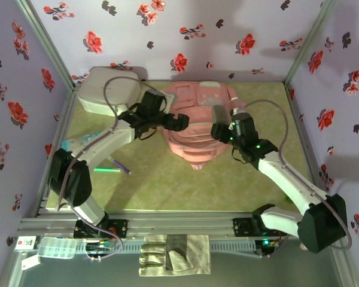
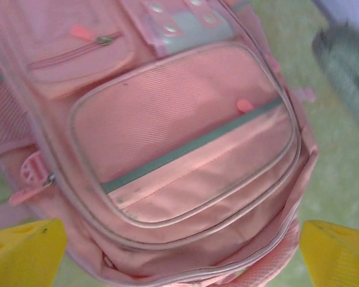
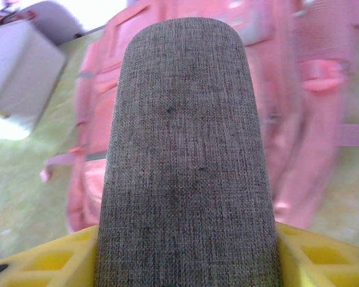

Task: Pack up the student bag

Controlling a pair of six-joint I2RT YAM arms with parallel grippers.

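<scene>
Student bag is lying far-centre on the surface, long axis near-to-far; I am hovering the spread left hand over its front, the right hand pinching a grey fabric case just right.

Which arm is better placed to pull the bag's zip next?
Left: the left gripper is open and empty over the bag, near a zip pull; the right gripper is shut on a grey case.

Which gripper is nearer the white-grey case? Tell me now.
Left. The left gripper hovers over the pink bag just right of the case; the right gripper, holding a grey pouch, sits farther right.
</scene>
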